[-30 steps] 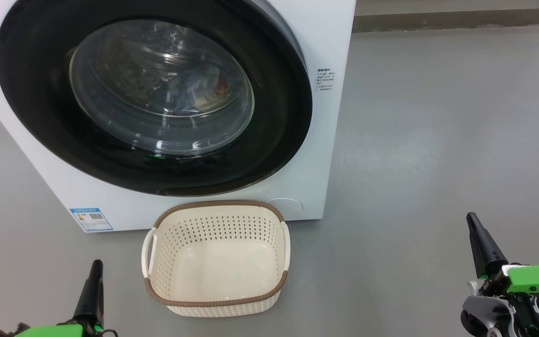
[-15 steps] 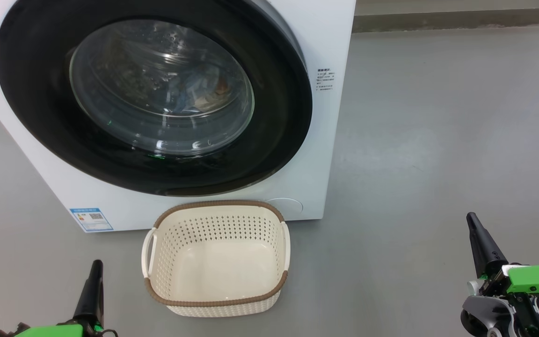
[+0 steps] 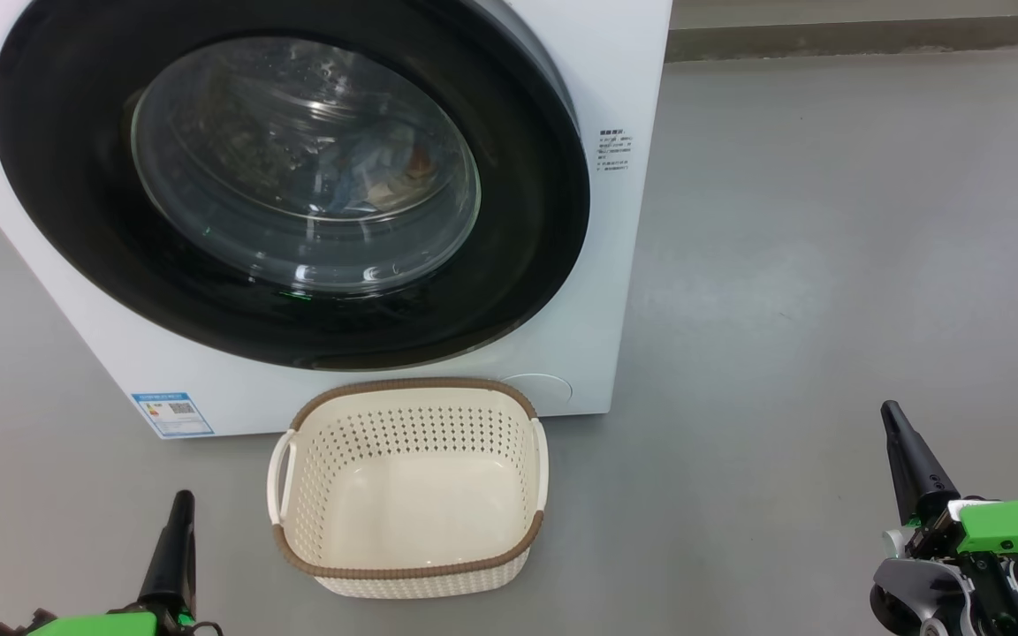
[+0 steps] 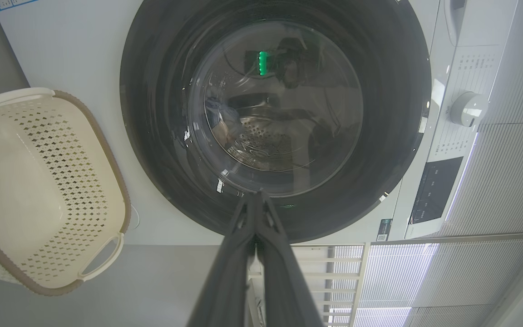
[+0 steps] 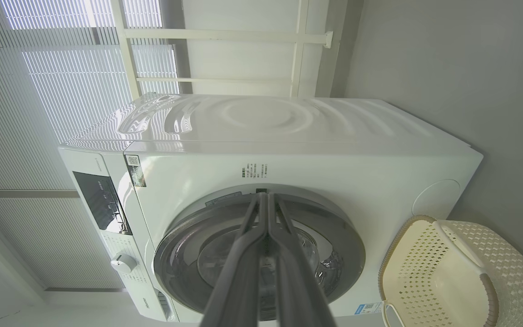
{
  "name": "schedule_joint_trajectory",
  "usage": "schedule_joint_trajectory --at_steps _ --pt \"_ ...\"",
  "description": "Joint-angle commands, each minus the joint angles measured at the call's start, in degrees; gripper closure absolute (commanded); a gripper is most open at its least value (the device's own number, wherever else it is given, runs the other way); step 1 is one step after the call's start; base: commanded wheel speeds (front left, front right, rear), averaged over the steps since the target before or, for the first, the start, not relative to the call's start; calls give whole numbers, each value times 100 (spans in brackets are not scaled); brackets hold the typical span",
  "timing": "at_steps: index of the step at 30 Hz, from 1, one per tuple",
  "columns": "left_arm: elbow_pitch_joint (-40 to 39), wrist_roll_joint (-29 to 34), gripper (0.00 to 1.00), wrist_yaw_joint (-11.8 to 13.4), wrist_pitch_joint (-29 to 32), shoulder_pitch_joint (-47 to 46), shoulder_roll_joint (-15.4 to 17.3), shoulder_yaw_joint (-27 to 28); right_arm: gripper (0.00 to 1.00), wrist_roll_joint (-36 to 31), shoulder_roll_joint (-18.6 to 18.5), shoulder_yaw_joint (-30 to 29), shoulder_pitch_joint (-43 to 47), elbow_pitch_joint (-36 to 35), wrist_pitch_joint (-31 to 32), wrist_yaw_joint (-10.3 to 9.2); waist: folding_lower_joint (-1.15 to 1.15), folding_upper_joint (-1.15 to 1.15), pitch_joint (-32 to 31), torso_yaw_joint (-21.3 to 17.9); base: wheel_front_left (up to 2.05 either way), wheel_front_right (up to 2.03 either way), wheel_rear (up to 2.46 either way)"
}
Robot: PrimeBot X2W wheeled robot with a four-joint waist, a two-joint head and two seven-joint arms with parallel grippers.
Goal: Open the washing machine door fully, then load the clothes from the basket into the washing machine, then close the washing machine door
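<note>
Seeing washing machine door (image 3: 531,221) closed, looks flush against the front of the washing machine (image 3: 624,79). Glossy black ring around a domed glass porthole (image 3: 297,168).

Can make out clothes (image 3: 376,172) through the glass: light-blue fabric with an orange patch, lying inside the drum, right of porthole centre in head view. Same blue fabric visible in left wrist view, at the left part of the glass, beside the perforated steel drum wall (image 4: 261,136).

Got basket (image 3: 412,387) upright on grey floor (image 3: 827,265), just in front of the machine, below the door's lower edge. Cannot tell whether touching the front panel. Bare cream bottom showing inside.

Blue label sticker (image 3: 171,413) at the machine's lower corner, left of basket. Round white cap (image 3: 537,389) just behind basket's far right corner.

Reading left claw (image 3: 181,502) at lower left of head view: fingers pressed together, pinching nothing, pointing up toward the machine, apart from basket and to its left. Confirmed in left wrist view: two dark fingers meeting at the tip, tip overlapping the door's black ring.

Reading right claw (image 3: 892,413) at lower right: also pressed together, holding nothing, well apart from basket and machine, over floor. In right wrist view, fingers closed tip to tip, lined up on the door's rim.

Control knob (image 4: 469,109) and dark display panel (image 4: 434,190) on the machine's top strip in left wrist view. Slatted blinds (image 4: 506,181) behind the machine.
</note>
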Motion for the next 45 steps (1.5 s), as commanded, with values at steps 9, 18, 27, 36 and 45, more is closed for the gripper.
schedule_joint_trajectory --at_steps 9,18,27,36,45 --pt "-176 -43 100 1 39 -208 51 187 100 -28 -49 102 -36 -171 48 9 0 0 0 0 0 0 0" --pt "-176 -43 100 1 39 -208 51 187 100 -28 -48 102 -36 -171 48 9 0 0 0 0 0 0 0" --pt "-176 -43 100 1 39 -208 51 187 100 -28 -48 102 -36 -171 48 9 0 0 0 0 0 0 0" --pt "-176 -43 100 1 39 -208 51 187 100 -28 -48 102 -36 -171 48 9 0 0 0 0 0 0 0" --pt "-176 -43 100 1 39 -208 51 187 100 -28 -48 102 -36 -171 48 9 0 0 0 0 0 0 0"
